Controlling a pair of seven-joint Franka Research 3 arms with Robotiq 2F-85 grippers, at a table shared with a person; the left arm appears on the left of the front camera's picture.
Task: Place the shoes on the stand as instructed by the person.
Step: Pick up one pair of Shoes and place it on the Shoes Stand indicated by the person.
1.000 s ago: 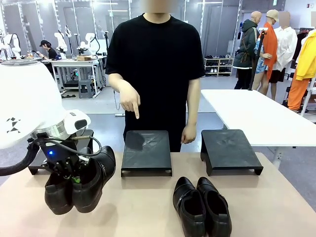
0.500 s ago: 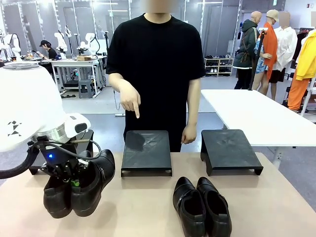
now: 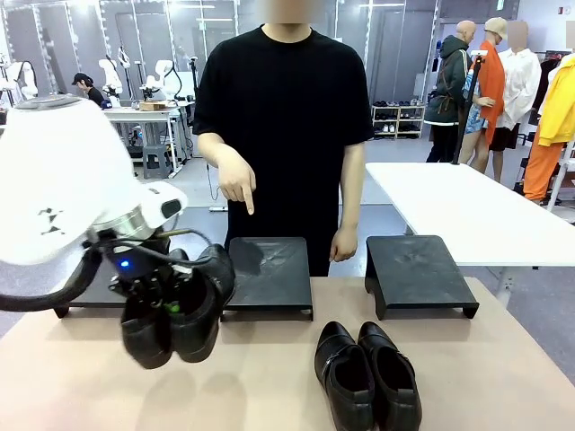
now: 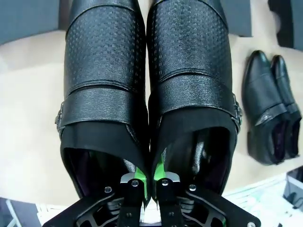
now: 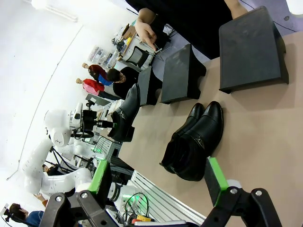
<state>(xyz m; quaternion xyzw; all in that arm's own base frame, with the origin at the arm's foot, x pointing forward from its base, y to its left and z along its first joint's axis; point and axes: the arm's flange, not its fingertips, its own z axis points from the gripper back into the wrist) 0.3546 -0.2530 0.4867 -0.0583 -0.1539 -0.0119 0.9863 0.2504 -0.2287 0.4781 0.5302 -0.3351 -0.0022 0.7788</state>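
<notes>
left gripper (image 4: pixel 149 175) pinched tight on inner walls of held pair (image 3: pixel 180 310), hanging over table (image 3: pixel 503 395) | right gripper (image 5: pixel 158 175) spread wide | other pair (image 3: pixel 367 375) sitting on table | person's hand (image 3: pixel 235 180) pointing down at middle stand (image 3: pixel 268 269)

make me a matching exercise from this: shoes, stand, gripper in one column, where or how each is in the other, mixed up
Column one:
1. held shoes
2. other pair
3. middle stand
4. right gripper

Column two:
a. open, holding nothing
b. under the person's pointing hand
c. lying side by side on the table
d. clamped in the left gripper, lifted off the table

Pairs: 1-d, 2-c, 3-b, 4-a
</notes>
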